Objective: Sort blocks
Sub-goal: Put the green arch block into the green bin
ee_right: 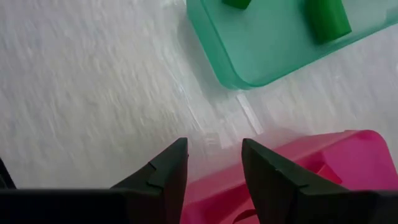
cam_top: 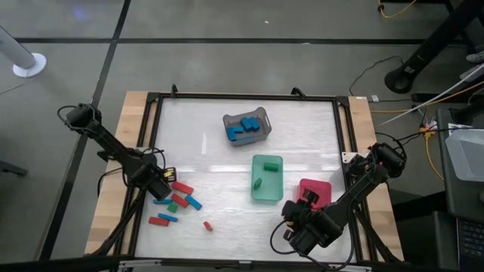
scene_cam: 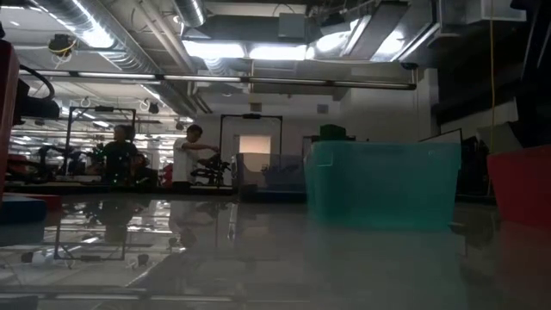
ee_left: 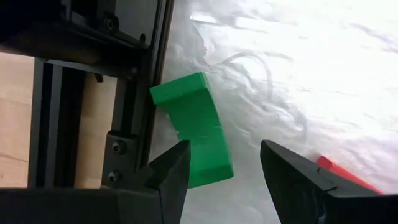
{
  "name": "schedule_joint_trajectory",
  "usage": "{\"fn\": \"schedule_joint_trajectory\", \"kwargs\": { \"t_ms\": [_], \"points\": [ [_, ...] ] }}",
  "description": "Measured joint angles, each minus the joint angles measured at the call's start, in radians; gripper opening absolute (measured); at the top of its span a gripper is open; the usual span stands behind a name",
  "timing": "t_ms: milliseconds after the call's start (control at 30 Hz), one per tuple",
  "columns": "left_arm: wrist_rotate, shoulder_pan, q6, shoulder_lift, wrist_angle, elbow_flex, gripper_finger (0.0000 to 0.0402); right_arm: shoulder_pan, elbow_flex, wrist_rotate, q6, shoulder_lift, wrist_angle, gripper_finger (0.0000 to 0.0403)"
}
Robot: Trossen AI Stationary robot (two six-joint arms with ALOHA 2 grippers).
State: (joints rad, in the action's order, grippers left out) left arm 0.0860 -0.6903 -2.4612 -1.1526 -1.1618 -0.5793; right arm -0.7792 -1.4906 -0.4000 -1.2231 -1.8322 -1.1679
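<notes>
Green block [ee_left: 194, 127] is framed between the spread jaws of the left gripper [ee_left: 224, 168], not yet clamped, tight against the black table frame [ee_left: 140, 93]. Remaining blocks [cam_top: 178, 202] lie scattered just beside it. A finger could be snagged on that frame. Right gripper [ee_right: 214, 163] is parked unclenched and empty over the red tray [ee_right: 298, 171].

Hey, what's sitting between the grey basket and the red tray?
The green tray, holding green blocks, lies between the grey basket and red tray, seen in the high view.
</notes>
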Motion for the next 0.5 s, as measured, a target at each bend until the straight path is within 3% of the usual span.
{"fn": "schedule_joint_trajectory", "kwargs": {
  "t_ms": [233, 500],
  "points": [
    [-0.018, 0.000, -0.011, 0.000, 0.009, -0.002, 0.0182, 0.000, 0.000, 0.000, 0.005, 0.000, 0.000, 0.0153],
    [-0.123, -0.003, -0.004, 0.000, 0.004, -0.003, 0.0182, 0.000, 0.000, 0.009, 0.006, 0.000, 0.000, 0.0153]
  ]
}}
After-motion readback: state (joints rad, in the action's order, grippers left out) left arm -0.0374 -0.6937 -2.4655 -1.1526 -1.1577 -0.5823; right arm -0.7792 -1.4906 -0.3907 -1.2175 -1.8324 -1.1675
